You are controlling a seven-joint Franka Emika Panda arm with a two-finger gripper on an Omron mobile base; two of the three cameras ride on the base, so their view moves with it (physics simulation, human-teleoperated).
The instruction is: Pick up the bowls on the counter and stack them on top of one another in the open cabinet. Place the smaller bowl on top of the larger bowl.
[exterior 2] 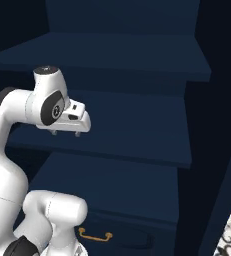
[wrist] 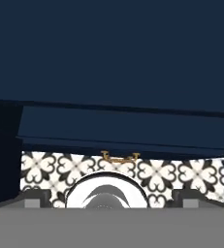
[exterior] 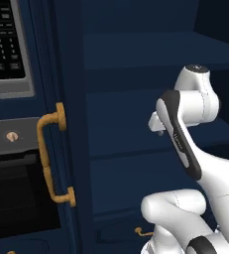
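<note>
Open navy cabinet (exterior 2: 137, 125) in a dim kitchen, plain dark shelves stepping up into shadow. Door (exterior: 69, 149) swung to the left, long curved brass handle (exterior: 49, 158) beside a black oven (exterior: 17, 198) and a keypad (exterior: 4, 39). Under the lowest shelf edge, a drawer (exterior 2: 132, 239) with a small brass pull (exterior 2: 94, 234); black-and-white patterned floor (wrist: 157, 172) below. White arm (exterior: 185, 144) bent before the middle shelves, gripper (wrist: 111, 199) with fingers (wrist: 33, 198) spread wide, pinching nothing.

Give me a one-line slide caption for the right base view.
White Panda arm reaches toward the open navy cabinet's shelves; a brass-handled drawer sits below.
</note>
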